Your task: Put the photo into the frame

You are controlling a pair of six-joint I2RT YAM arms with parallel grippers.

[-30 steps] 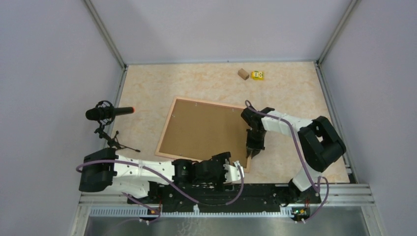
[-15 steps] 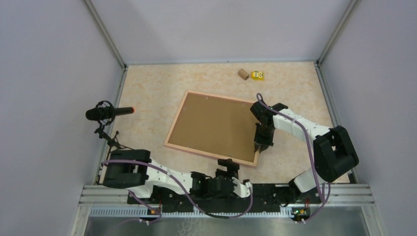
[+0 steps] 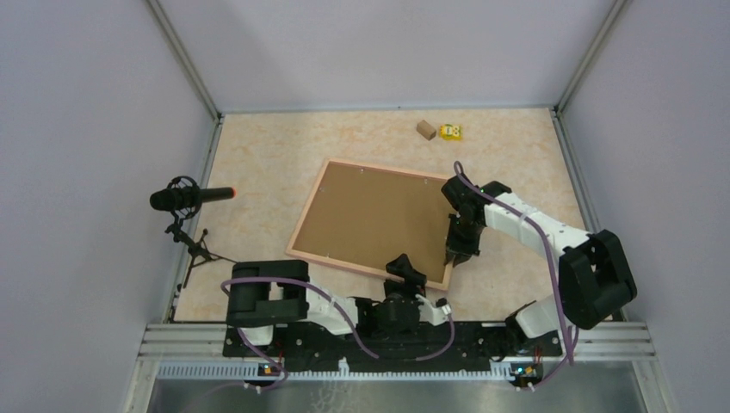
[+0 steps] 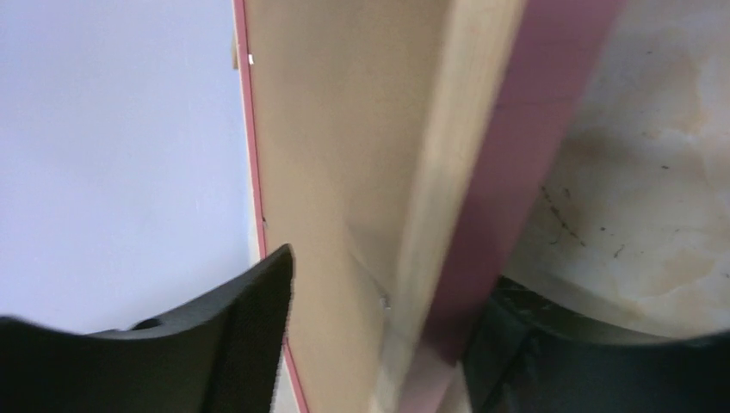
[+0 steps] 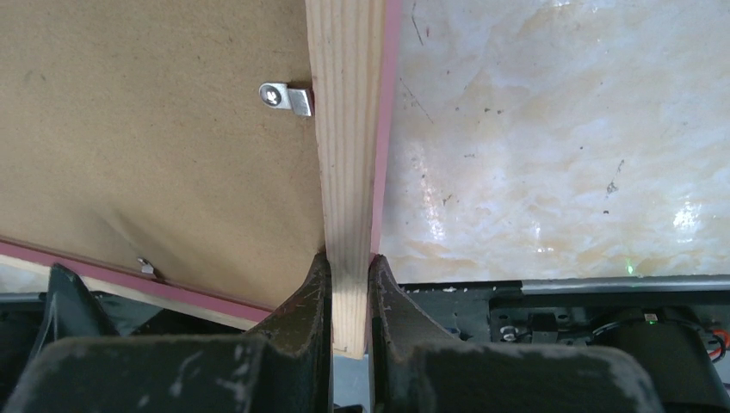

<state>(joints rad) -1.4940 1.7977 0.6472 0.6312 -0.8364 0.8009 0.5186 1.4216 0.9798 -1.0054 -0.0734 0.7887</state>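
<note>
The frame [image 3: 303, 232] is back-up, its near right corner held up off the table, with the brown backing board [image 3: 370, 219] in it. The photo is hidden. My right gripper [image 3: 456, 255] is shut on the frame's right rail near its near corner. In the right wrist view the rail [image 5: 349, 129] sits clamped between the fingers of that gripper [image 5: 349, 284], beside a metal clip [image 5: 288, 97]. My left gripper [image 3: 406, 268] is at the frame's near rail. In the left wrist view it [image 4: 379, 318] is open, with the rail [image 4: 482, 172] between its spread fingers.
A small wooden block [image 3: 425, 129] and a yellow toy [image 3: 449, 132] lie at the far edge. A microphone on a stand [image 3: 185, 198] stands at the left. Grey walls close in the table on three sides.
The right gripper has carried the frame to the right and farther back. The left arm has folded back along the near edge, and its gripper has come up to the frame's near rail.
</note>
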